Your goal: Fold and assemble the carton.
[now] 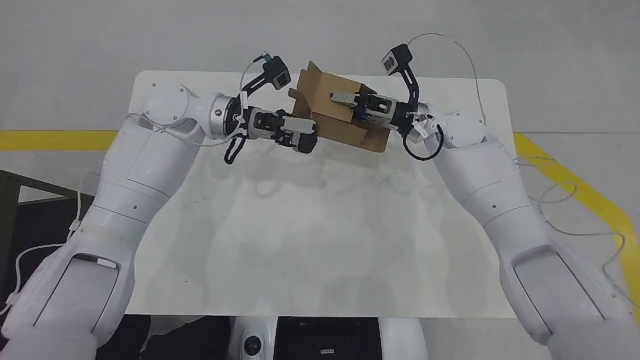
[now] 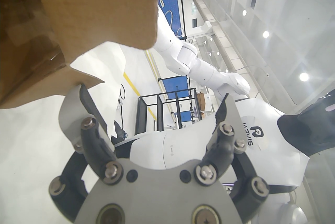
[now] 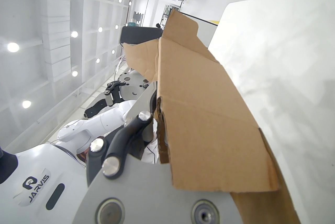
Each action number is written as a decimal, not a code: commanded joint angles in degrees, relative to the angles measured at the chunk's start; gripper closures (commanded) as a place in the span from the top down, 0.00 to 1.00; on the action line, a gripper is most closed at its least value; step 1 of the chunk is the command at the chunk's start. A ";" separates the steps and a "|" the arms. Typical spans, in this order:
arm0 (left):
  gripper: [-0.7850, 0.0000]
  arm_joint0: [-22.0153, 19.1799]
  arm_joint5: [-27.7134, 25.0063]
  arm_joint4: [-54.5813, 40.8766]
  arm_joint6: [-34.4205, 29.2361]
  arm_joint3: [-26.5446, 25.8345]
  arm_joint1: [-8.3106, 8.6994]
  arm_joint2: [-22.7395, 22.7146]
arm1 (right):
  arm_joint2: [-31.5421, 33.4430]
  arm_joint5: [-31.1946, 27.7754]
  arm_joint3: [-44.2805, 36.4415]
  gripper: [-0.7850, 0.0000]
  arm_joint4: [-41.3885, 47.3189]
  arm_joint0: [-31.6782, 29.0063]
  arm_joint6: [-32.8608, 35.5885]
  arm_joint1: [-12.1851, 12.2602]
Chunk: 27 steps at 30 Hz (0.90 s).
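A brown cardboard carton [image 1: 335, 112] is held tilted above the far middle of the white table [image 1: 300, 250], its flaps loose. My right gripper [image 1: 350, 99] comes in from the right and is shut on one carton [image 3: 199, 110] wall; one finger [image 3: 142, 107] shows against the wall's edge and the panel hides the other. My left gripper [image 1: 303, 136] sits at the carton's left lower corner. In the left wrist view this gripper [image 2: 154, 104] is open, with one fingertip [image 2: 85, 94] touching the edge of a carton [image 2: 86, 0] flap and nothing between the fingers.
The white table's near half [image 1: 320, 260] is bare. Yellow floor tape [image 1: 45, 140] runs beside the table on the left and past its right end. A thin cable [image 1: 470, 60] loops above the right forearm.
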 commanded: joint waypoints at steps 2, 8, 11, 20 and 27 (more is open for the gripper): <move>1.00 -0.14 -0.01 0.13 0.08 0.19 -0.15 0.24 | 0.14 0.04 -0.12 0.00 0.10 -0.19 0.40 -0.15; 1.00 -0.27 -0.73 1.17 0.92 0.88 -0.30 0.35 | 0.34 0.75 -0.56 0.00 0.60 -0.88 1.56 -0.46; 1.00 -0.30 -0.91 1.58 1.16 1.21 -0.32 0.22 | 0.41 1.21 -0.78 0.00 0.91 -1.33 2.25 -0.63; 1.00 -0.25 -0.82 1.53 0.88 1.49 -0.37 -0.13 | 0.72 2.02 -0.71 0.00 1.26 -1.74 3.61 -1.09; 1.00 -0.23 -0.92 1.62 0.67 1.47 -0.44 -0.28 | 0.98 2.27 0.09 0.00 1.55 -1.52 4.36 -1.53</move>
